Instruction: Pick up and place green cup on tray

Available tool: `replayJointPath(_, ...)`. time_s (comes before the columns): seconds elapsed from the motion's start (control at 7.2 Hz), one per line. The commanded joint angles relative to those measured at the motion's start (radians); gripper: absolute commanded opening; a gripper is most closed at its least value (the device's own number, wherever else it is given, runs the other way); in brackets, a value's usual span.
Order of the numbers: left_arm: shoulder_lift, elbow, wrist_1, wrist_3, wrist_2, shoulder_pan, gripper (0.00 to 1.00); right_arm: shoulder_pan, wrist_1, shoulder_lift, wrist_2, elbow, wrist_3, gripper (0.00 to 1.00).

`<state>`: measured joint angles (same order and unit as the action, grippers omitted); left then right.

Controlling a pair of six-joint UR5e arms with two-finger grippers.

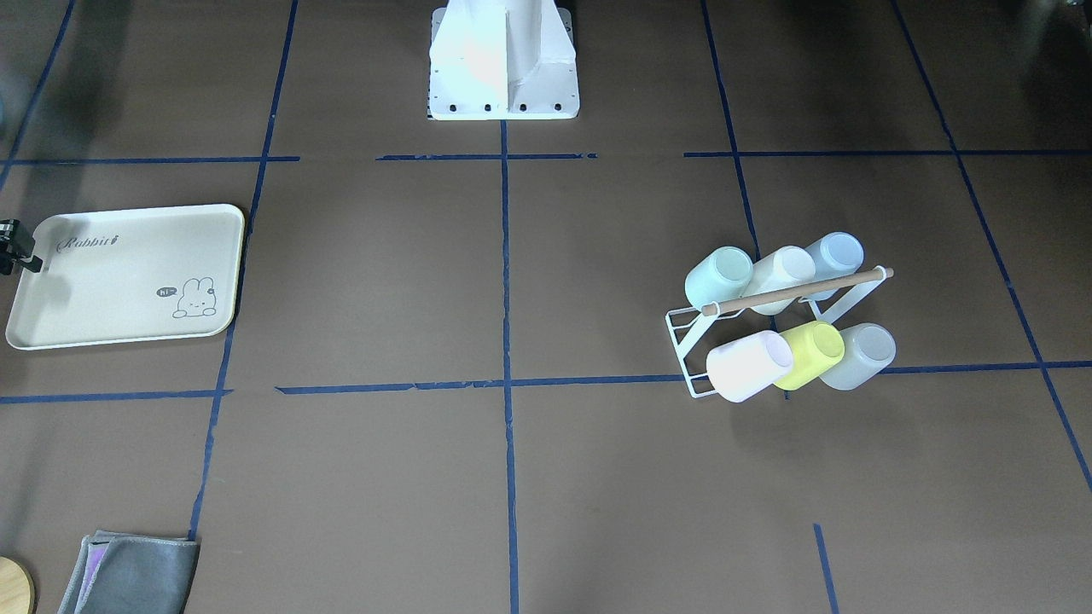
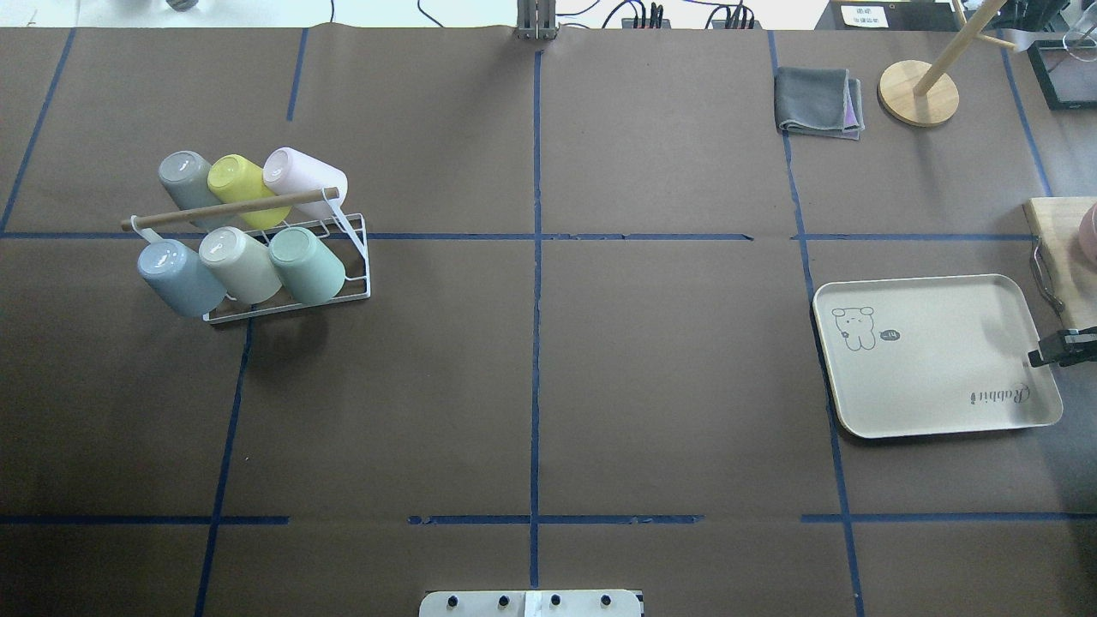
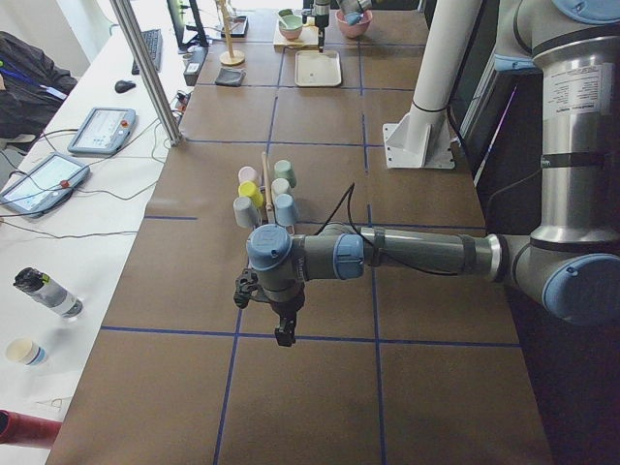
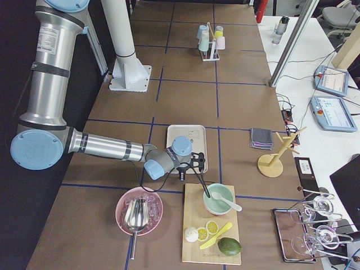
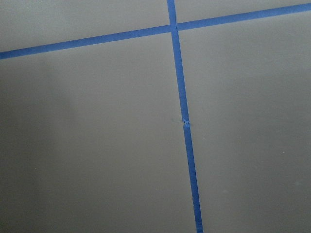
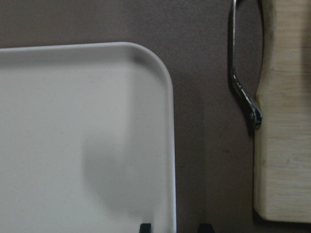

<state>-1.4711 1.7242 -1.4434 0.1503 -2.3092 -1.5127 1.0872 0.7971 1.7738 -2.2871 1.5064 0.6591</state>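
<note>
On the worktop's wire rack (image 2: 356, 257), holding six cups, the smooth mint green cup (image 2: 306, 264) leans tilted. Right end effector (image 6: 175, 227) hangs half open, closing, over the tray (image 2: 943, 386) rim. Whether the left end effector (image 3: 284, 334) is released or clenched, I cannot tell.

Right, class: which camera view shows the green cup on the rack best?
Overhead exterior: the green cup lies unobstructed at the rack's end. Front-facing shows it partly behind the wooden bar; both side views show it small; the wrist views miss it.
</note>
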Motion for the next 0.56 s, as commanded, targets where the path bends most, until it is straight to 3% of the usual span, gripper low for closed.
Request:
replayJointPath(0.0,0.0,0.0,0.0,0.0,0.001,0.0,1.0,-0.009,0.001,-0.022,0.001,-0.009,0.004,0.45)
replayJointPath(0.14,0.0,0.0,0.0,0.0,0.001,0.0,1.0,-0.009,-0.001,-0.028,-0.002,-0.021,-0.001,0.43)
replayJointPath(0.42,0.0,0.0,0.0,0.0,0.001,0.0,1.0,-0.009,-0.003,-0.028,-0.006,-0.022,0.002,0.25)
